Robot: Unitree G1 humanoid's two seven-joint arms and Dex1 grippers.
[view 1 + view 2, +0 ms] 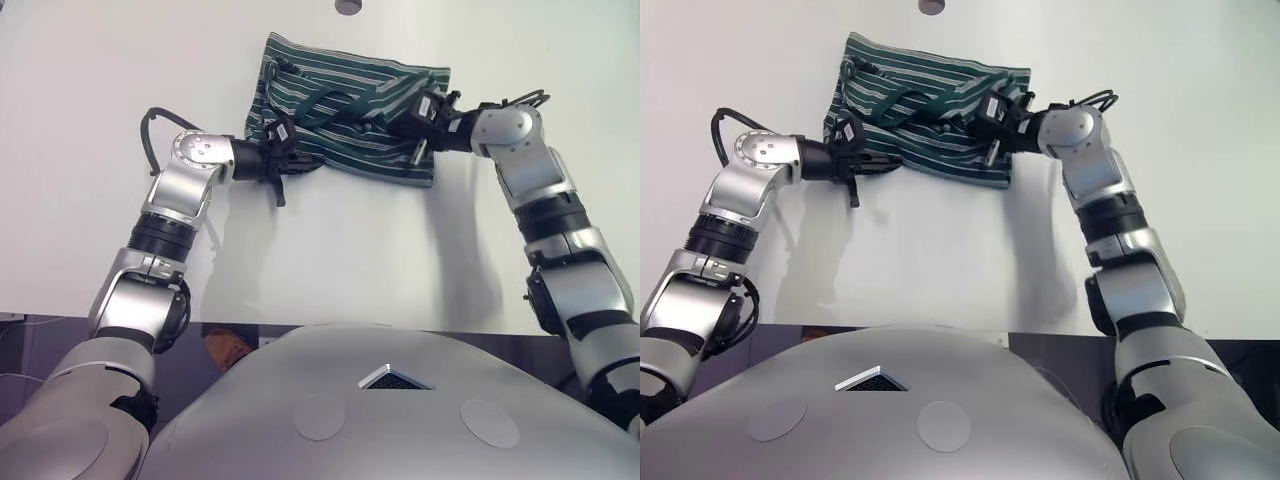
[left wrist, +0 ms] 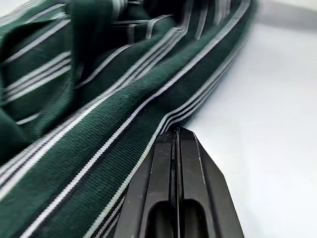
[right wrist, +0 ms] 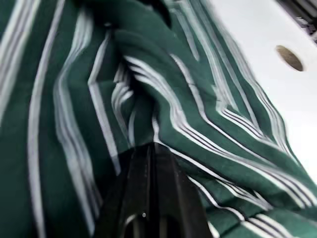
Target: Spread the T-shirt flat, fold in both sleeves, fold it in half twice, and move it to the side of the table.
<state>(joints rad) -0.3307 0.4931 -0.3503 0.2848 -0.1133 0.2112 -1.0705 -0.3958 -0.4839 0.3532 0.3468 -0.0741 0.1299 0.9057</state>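
Note:
A dark green T-shirt (image 1: 345, 100) with white stripes lies bunched and partly folded at the far middle of the white table (image 1: 340, 250). My left gripper (image 1: 298, 160) is at the shirt's near left corner; in the left wrist view its fingers (image 2: 163, 163) are pressed together with their tip against the striped hem (image 2: 114, 148). My right gripper (image 1: 397, 124) comes in from the right and rests on the shirt's near right part. In the right wrist view its shut fingertips (image 3: 148, 148) sit where several creases in the cloth (image 3: 198, 119) meet.
A round grommet hole (image 1: 346, 5) sits in the table just beyond the shirt. Bare table surface stretches to both sides and toward the near edge (image 1: 400, 328).

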